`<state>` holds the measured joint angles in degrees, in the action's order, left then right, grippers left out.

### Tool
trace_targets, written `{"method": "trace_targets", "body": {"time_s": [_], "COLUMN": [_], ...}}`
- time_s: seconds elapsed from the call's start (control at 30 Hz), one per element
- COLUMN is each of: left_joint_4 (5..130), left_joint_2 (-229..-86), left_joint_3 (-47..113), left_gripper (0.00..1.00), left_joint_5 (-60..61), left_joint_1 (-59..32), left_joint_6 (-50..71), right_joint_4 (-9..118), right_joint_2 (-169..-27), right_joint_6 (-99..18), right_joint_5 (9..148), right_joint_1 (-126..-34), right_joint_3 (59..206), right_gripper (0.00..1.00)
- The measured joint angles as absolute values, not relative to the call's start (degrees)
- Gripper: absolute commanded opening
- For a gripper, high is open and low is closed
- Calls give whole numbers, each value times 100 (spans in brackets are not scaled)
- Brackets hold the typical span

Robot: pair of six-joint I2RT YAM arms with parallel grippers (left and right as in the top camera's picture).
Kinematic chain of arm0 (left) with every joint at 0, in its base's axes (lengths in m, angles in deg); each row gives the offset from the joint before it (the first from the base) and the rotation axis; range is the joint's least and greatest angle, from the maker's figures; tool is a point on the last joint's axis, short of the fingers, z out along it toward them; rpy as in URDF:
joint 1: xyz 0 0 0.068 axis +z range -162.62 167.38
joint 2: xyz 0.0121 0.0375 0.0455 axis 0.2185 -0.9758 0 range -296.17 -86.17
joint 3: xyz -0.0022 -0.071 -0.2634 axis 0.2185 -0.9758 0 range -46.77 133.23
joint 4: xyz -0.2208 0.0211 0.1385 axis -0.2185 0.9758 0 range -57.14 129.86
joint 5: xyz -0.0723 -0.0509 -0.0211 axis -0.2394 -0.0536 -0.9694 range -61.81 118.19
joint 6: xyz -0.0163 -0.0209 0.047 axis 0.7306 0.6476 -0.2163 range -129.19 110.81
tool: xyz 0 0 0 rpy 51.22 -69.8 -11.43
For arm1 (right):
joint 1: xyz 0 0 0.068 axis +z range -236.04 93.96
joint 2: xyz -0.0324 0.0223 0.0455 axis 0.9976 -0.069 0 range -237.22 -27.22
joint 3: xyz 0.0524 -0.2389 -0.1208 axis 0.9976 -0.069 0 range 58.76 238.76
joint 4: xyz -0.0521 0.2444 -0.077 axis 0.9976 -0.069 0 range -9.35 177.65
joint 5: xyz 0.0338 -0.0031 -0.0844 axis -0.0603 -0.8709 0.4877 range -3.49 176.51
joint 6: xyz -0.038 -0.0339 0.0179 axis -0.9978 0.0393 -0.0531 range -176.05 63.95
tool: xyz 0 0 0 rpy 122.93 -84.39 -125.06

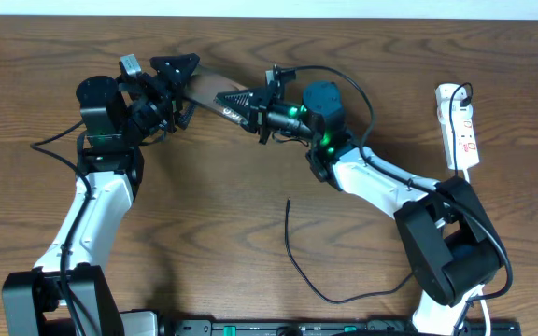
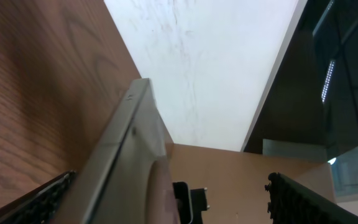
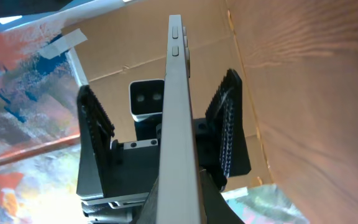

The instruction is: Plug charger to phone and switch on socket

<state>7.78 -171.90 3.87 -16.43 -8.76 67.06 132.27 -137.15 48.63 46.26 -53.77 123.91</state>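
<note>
**Item 1: phone**. Held clear of the table, in the gap between the two arms at upper centre. It is held roughly flat, a broad face up: the right wrist view shows only its thin grey side, the left a broad face too, and the side buttons show in the right wrist view. Judged purpose: raising it puts the end port within reach of a plug, which a flat lie on the wood would not allow.

**Item 2: right gripper**. Closed tight on one end of the phone and carrying it alone. The slab runs straight out from between its jaws.

**Item 3: left gripper**. Jaws spread wide, holding nothing. Its ribbed pads stand either side of the phone's far end without pinching it. In the left wrist view the slab lies close to one finger and well apart from the other. Judged purpose: placed to take or steady the phone, which would free the right arm for the cable.

**Item 4: charger**. Lying loose on the table below the grippers, with its free tip pointing up toward the phone but well apart from it. No gripper touches it, so plugging in is not yet begun.

**Item 5: socket**. At the far right edge, well apart from both grippers. Switch position too small to tell.
</note>
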Motion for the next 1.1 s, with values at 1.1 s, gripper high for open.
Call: {"method": "trace_targets", "body": {"time_s": [1.1], "left_joint_4": [776], "left_joint_2": [-17190], "left_joint_3": [341], "left_gripper": [63], "left_joint_5": [-1492], "left_joint_1": [-898], "left_joint_6": [7036], "right_joint_4": [13227], "right_joint_2": [-13715], "right_joint_6": [5243], "right_joint_5": [4849], "right_joint_1": [-5119], "right_joint_3": [12391], "right_gripper": [1]}}
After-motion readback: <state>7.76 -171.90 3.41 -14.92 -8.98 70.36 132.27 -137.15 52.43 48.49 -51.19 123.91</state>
